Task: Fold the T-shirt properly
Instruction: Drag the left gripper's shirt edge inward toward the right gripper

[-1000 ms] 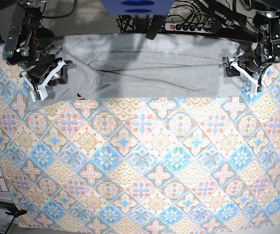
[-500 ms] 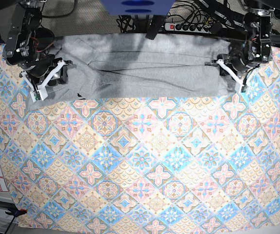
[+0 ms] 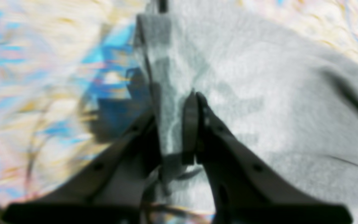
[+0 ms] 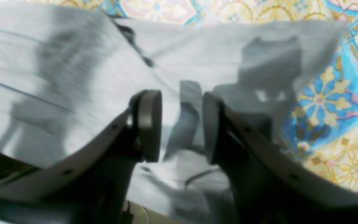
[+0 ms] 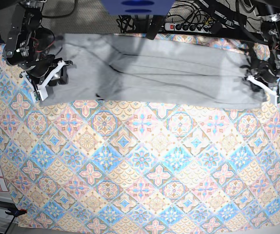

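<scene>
The patterned cloth (image 5: 145,165) covers the tabletop. The grey shirt (image 5: 179,73) lies along its far side, folded into a long strip with diagonal creases. The right hand (image 4: 182,127) stands partly open over the shirt's one end, its fingers apart, holding nothing. The left hand (image 3: 174,130) is nearly closed, gripping the shirt's other end between its fingers.
</scene>
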Action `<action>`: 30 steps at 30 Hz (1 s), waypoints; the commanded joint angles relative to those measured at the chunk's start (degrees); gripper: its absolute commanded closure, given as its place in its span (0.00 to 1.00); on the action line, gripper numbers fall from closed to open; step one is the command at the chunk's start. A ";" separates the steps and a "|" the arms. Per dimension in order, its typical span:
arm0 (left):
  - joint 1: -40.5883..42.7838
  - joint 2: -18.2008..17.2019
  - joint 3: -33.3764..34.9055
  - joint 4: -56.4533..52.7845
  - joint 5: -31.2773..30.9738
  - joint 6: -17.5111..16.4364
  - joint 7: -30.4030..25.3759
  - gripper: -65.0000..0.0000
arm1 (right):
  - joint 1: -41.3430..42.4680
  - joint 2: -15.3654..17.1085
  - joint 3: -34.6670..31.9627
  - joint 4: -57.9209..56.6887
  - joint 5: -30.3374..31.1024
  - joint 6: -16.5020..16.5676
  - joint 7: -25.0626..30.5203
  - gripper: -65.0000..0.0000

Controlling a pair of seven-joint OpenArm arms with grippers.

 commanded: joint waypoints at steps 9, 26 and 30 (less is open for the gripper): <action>1.91 -0.45 0.21 7.84 1.76 0.21 -0.64 1.00 | 0.04 0.70 0.51 1.08 0.69 0.17 0.80 0.66; 7.80 12.65 17.18 23.40 1.85 0.39 3.76 1.00 | 0.22 0.96 6.49 1.08 0.69 0.35 0.80 0.66; 7.80 15.11 19.64 23.40 1.85 0.39 3.93 1.00 | 0.22 2.10 9.48 1.08 0.69 0.35 0.80 0.66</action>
